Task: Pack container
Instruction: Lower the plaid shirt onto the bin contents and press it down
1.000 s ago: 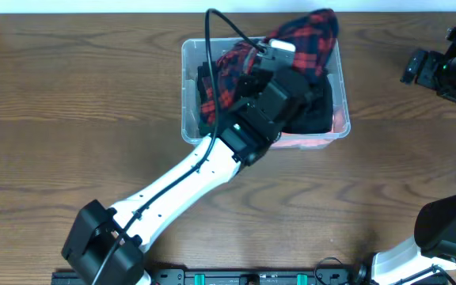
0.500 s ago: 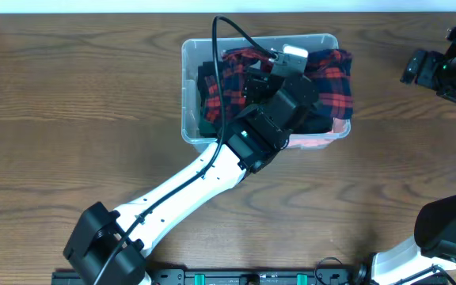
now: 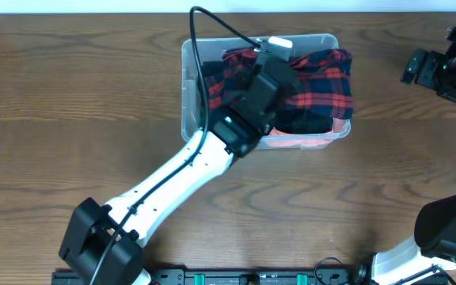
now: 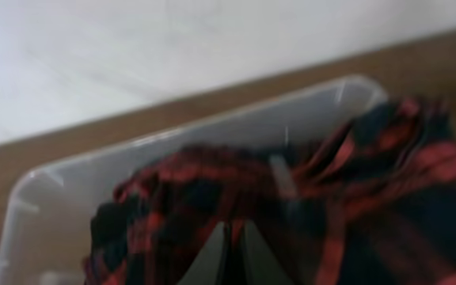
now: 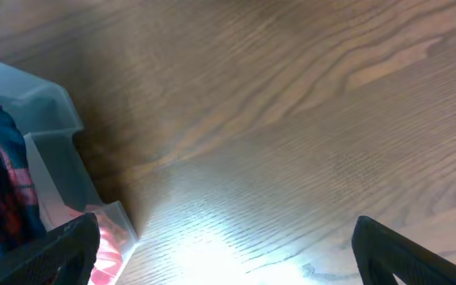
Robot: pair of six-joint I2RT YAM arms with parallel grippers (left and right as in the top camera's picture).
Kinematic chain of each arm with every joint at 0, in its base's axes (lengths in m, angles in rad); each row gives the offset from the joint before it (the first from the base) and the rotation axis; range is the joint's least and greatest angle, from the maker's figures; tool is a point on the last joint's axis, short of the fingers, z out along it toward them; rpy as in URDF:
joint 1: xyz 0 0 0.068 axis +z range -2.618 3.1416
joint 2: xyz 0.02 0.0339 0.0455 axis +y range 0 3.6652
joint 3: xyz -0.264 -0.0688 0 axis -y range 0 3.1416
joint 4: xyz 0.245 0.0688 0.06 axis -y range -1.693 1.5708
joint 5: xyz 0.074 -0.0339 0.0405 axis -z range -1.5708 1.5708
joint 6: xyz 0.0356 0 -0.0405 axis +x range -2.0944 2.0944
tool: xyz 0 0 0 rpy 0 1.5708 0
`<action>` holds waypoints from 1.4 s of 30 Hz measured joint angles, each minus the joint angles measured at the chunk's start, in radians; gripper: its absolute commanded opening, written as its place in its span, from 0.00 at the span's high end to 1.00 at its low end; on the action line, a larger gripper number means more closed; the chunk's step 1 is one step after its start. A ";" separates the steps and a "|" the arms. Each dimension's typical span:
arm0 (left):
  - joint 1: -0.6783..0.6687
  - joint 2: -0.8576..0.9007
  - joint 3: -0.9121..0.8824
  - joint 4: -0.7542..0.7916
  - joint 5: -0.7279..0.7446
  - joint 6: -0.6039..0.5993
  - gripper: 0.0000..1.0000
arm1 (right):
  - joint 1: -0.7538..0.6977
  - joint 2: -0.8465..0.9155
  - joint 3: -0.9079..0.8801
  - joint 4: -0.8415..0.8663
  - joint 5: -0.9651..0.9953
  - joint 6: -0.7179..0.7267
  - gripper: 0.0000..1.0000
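The container point(image 3: 187, 103) is sitting at twelve o'clock on the table point(image 3: 70, 119). It is looking light, stiff and slick, so you are probably best gripping its thick rim. A soft red-and-black plaid garment point(image 3: 323, 75) is filling it and spilling over the three o'clock rim, with something pink point(image 3: 307, 141) showing at five o'clock. Your left gripper point(image 4: 233, 255) is hanging over the cloth, jaws almost together; whether it is nipping fabric, I cannot tell. Your right gripper point(image 5: 224, 237) is gaping wide, holding nothing.

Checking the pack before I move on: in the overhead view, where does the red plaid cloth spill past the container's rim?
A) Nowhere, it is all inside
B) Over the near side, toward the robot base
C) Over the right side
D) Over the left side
C: in the overhead view the plaid cloth reaches out past the right rim of the container, while the left and near rims show bare.
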 measured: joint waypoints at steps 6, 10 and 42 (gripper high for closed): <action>0.043 0.006 0.070 -0.249 0.112 0.008 0.93 | 0.000 0.000 0.000 0.000 0.000 0.000 0.01; 0.078 0.019 0.224 -0.406 0.176 0.039 0.93 | 0.000 0.000 0.000 0.000 0.000 0.000 0.01; 0.124 0.380 0.493 -0.554 0.391 0.109 0.94 | 0.000 0.000 0.000 0.000 0.000 0.000 0.01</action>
